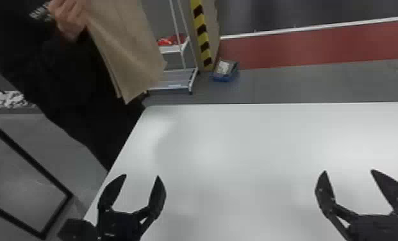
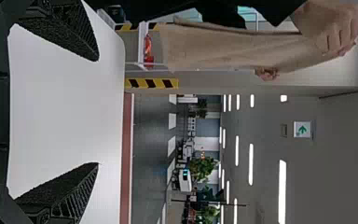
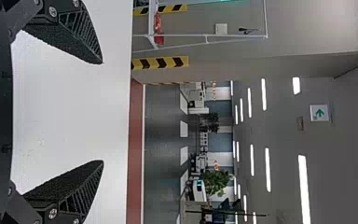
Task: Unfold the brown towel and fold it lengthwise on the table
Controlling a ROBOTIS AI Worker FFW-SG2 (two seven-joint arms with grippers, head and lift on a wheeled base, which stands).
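Observation:
My left gripper [image 1: 142,178] stands open over the near left part of the white table [image 1: 227,141], with nothing between its fingers. My right gripper [image 1: 348,173] is open over the near right part, also holding nothing. The brown towel [image 1: 127,51] hangs from a person's hands beyond the table's far left corner, off the tabletop and apart from both grippers. In the left wrist view the left gripper [image 2: 98,112] has its fingers wide apart, and the towel [image 2: 223,49] stretches down from the person's hands. The right gripper [image 3: 102,112] is likewise spread in the right wrist view.
The person stands at the table's left edge. Behind the table are a white wheeled rack [image 1: 175,80], a blue bin [image 1: 225,75] and a yellow-and-black striped post [image 1: 203,35]. A black-framed panel [image 1: 21,153] lies to the left of the table.

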